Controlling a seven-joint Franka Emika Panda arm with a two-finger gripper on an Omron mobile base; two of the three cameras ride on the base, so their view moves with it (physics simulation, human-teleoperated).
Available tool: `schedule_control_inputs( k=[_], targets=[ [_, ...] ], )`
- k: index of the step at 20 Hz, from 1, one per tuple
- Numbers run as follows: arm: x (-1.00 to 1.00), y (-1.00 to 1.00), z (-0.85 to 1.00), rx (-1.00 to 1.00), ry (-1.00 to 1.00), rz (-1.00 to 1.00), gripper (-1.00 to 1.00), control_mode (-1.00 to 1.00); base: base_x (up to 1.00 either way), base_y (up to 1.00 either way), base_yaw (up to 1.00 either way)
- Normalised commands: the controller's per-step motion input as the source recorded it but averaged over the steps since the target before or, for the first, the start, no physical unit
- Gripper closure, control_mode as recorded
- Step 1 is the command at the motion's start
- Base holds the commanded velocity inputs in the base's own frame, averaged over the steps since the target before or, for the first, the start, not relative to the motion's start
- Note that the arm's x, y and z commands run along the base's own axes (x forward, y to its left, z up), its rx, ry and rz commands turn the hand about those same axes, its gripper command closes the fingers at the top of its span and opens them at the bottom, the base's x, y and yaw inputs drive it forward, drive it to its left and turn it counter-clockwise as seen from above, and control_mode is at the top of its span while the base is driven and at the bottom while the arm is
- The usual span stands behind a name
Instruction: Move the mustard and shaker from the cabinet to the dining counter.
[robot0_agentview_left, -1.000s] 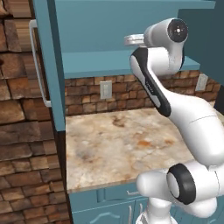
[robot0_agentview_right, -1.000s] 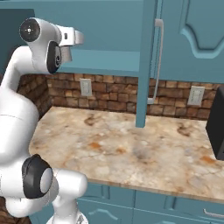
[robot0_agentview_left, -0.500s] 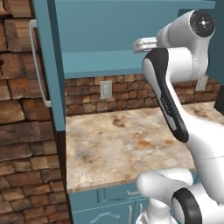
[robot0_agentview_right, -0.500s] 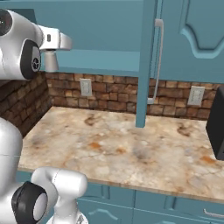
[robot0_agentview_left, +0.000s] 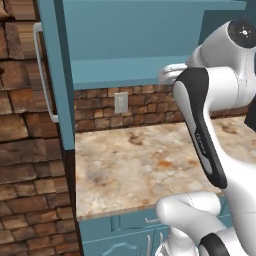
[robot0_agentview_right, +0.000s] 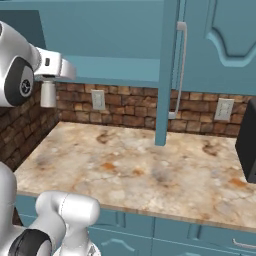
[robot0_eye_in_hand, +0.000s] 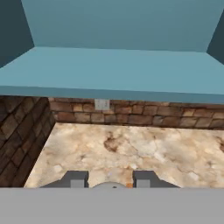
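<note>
My gripper (robot0_eye_in_hand: 109, 180) is shut on the shaker (robot0_agentview_right: 48, 95), a small light grey piece that hangs under the hand, in front of the open teal cabinet (robot0_agentview_right: 115, 35). The shaker's rounded top (robot0_eye_in_hand: 109, 185) peeks up between the two fingers. In the left base view the gripper (robot0_agentview_left: 169, 74) pokes out from behind my own forearm, level with the cabinet's lower shelf edge (robot0_agentview_left: 120, 79). The inner shelf (robot0_eye_in_hand: 113, 70) lies bare ahead of the hand. The mustard and the dining counter are out of view.
Below the cabinet a marbled counter (robot0_agentview_right: 145, 170) runs against a brick wall (robot0_agentview_right: 125, 107) with a wall outlet (robot0_agentview_left: 120, 102). An open cabinet door (robot0_agentview_left: 52, 75) stands at the left, another door edge (robot0_agentview_right: 166, 75) mid-right. A black appliance (robot0_agentview_right: 247, 147) sits on the counter's right end.
The hand with the shaker has drawn back out of the cabinet and come down a little, toward the robot's side. The scene behind it has stayed put.
</note>
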Motion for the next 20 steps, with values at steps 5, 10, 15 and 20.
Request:
schedule_control_inputs(
  k=[5,10,15,20],
  targets=[
    [-0.11,0.00,-0.39,0.00,0.23,0.00,1.00,-1.00,0.00,0.00,0.00],
    [-0.13,0.00,-0.41,0.00,0.20,0.00,1.00,-1.00,0.00,0.00,0.00],
    [0.00,0.00,0.00,0.00,0.00,0.00,1.00,1.00,-0.99,0.00,0.00],
    [0.00,0.00,0.00,0.00,0.00,0.00,1.00,1.00,-0.84,0.10,0.23]
  ],
)
